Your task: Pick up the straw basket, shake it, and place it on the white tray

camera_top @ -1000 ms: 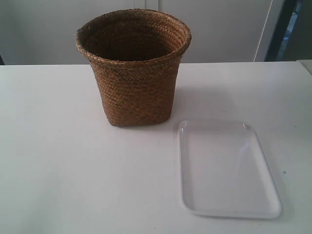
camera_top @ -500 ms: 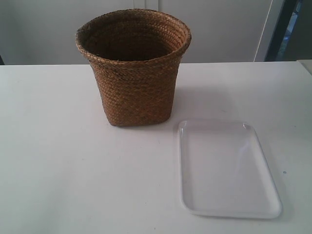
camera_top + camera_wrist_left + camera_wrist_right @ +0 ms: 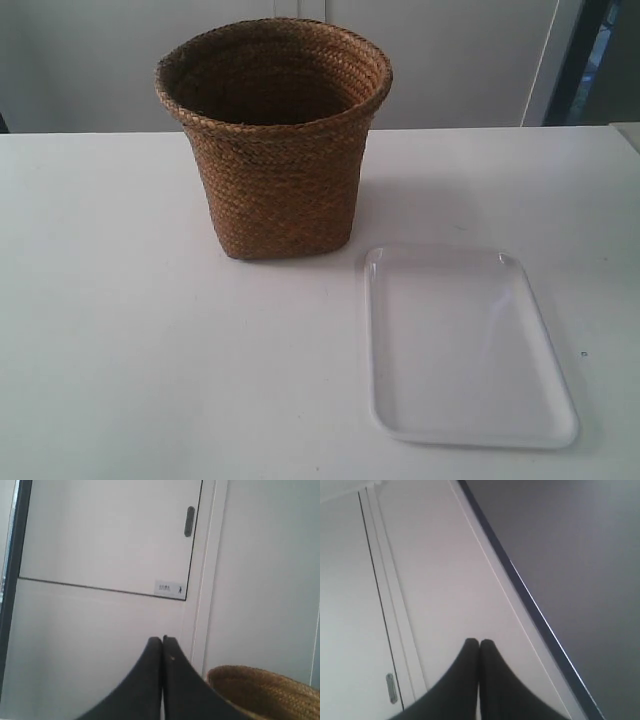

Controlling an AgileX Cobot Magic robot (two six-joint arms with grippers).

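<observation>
The straw basket (image 3: 275, 140) stands upright on the white table, brown and braided, with a flared round rim and a dark inside. Just in front of it and toward the exterior view's right lies the white tray (image 3: 465, 345), flat and with nothing on it, a small gap apart from the basket. No arm appears in the exterior view. My left gripper (image 3: 162, 639) is shut with nothing held; the basket's rim (image 3: 265, 692) shows beside it, apart from the fingers. My right gripper (image 3: 479, 642) is shut too, pointing at a white wall.
The white table (image 3: 120, 330) reaches to the picture's edges at front and sides; its back edge runs behind the basket. White cabinet doors (image 3: 110, 535) with a handle (image 3: 189, 521) stand behind the table. A dark frame edge (image 3: 535, 620) crosses the right wrist view.
</observation>
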